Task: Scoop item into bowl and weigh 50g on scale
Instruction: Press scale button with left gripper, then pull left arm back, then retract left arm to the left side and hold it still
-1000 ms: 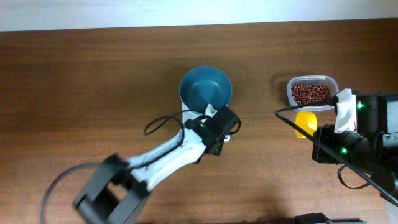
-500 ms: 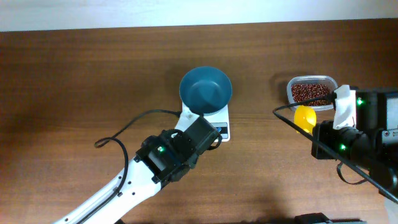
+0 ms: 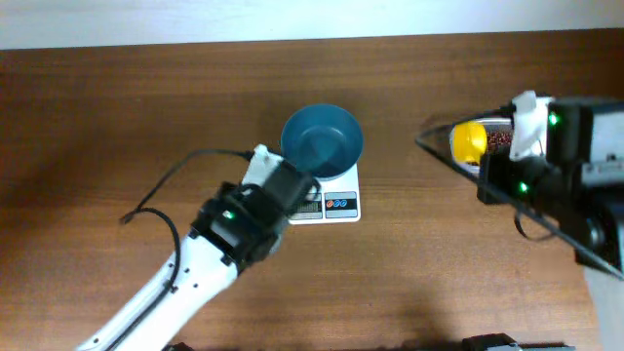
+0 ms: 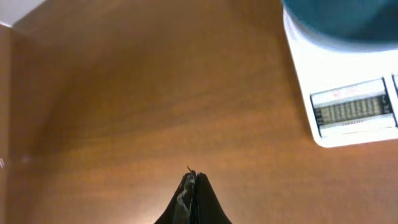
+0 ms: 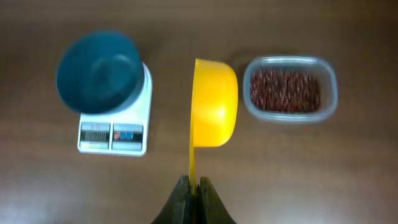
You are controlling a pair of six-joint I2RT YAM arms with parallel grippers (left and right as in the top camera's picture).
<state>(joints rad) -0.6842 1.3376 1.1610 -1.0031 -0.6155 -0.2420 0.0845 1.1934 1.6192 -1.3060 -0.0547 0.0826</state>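
- Beans (image 5: 285,90) are lying in a clear tub (image 5: 289,117) at the right of the table (image 3: 117,117), well apart from the bowl (image 5: 98,71).
- Right gripper (image 5: 194,185) is pinching the thin handle of a yellow scoop (image 5: 214,102), with its jaws shut tight on it.
- The scoop is hanging turned on its side, with its rounded back bulging toward the tub. In the right wrist view it is showing between scale (image 5: 115,134) and tub, just left of the beans. Overhead it is covering the tub's left end.
- Whether the scoop is carrying any beans cannot be told.
- The bowl is sitting on the scale, covering its rear part. The display and the red and blue buttons are showing at the front edge.
- Left gripper (image 4: 193,186) is hovering over bare table with its fingers pressed together, holding nothing.
- In the left wrist view the scale is lying ahead of that gripper and off to the right, with the bowl's rim showing at the top corner. Overhead the gripper is sitting near the scale's left edge, beside the bowl.
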